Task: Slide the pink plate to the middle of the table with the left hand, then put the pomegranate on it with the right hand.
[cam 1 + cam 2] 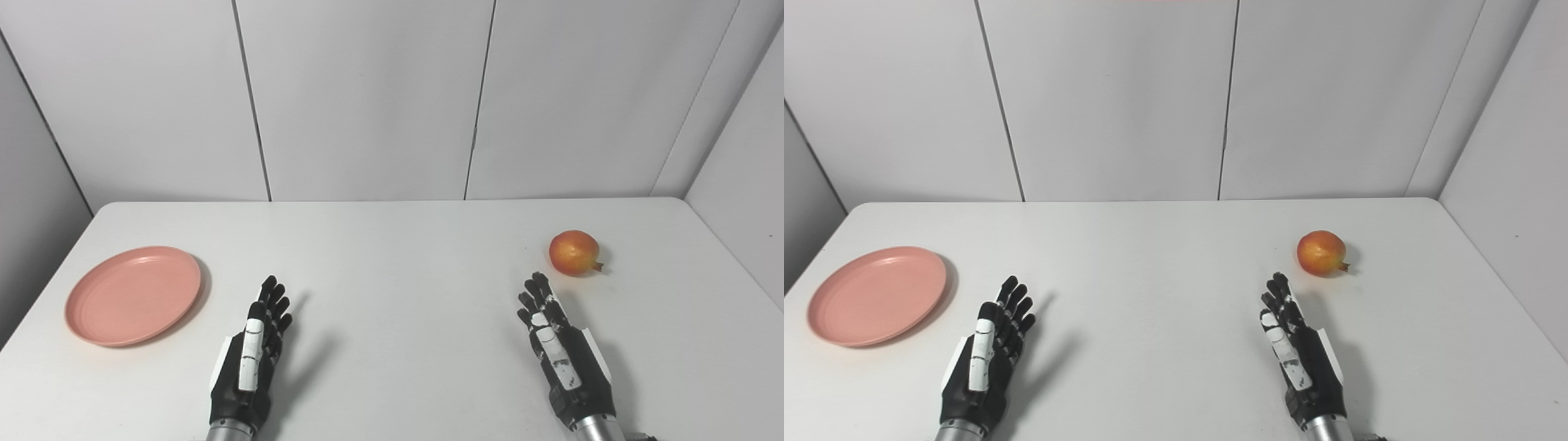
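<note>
Fingers (pixel 275 303) straight, both hands empty; one pink plate (pixel 133 294), one pomegranate (pixel 574 252)

Bright, even light floods both head views, white and diffuse, and it seems to fall from above and a little left, since every shadow drops to the right. The left hand (pixel 254 349) casts a soft grey smear across the surface (pixel 404 294), blurred at its edges; the right hand (pixel 560 349) throws a fainter one. A thin dark crescent hugs the right rim of the pink plate (pixel 131 295), and a small shadow sits just right of the pomegranate (pixel 573 252). No hard glare, only a mild sheen on the plate. Focus is crisp throughout, with slight vignetting in the corners.
</note>
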